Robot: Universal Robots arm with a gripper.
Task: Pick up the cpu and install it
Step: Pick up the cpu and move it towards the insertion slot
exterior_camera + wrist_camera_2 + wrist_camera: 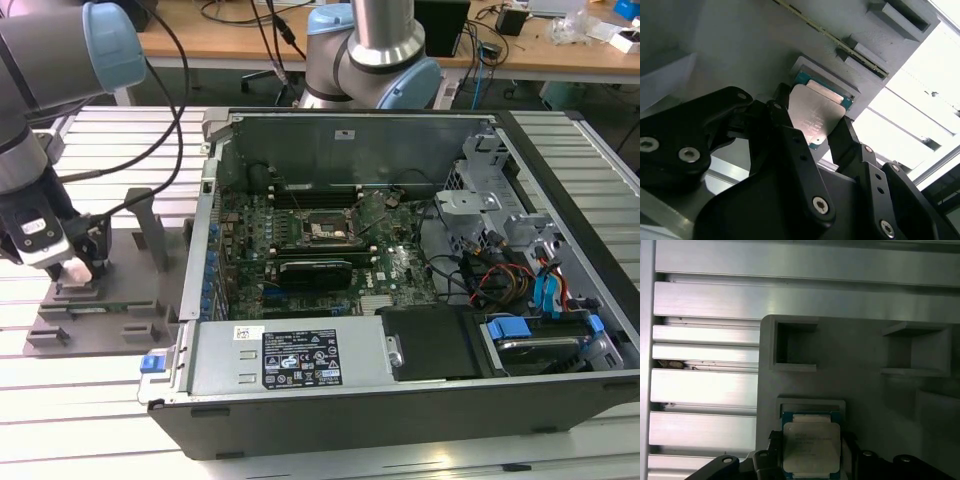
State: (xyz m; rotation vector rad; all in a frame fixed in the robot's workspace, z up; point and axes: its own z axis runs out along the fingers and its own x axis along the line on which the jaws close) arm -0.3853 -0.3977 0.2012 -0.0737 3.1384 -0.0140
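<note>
Standing by the counter (100,400), I am watching the arm reaching down over a grey holder (110,310) with its gripper (75,270) lowered right onto it. In both wrist views the cpu (817,112) is lying flat between the black fingers (790,145), silver top facing up toward the wrist, seated in a shallow square pocket of the holder. The gripper is looking closed on the cpu, one finger pressing on each of two opposite edges. I am guessing that hold is chosen so nothing is touching the delicate underside and the chip is staying level. It is not showing any lift yet; its green rim is sitting against the pocket's frame. The holder's other empty pockets (795,345) are lying just beyond the gripper. The opened computer case (215,200) is resting well apart from the gripper, toward the exterior view's right, with the black socket (325,230) on its board waiting uncovered.
</note>
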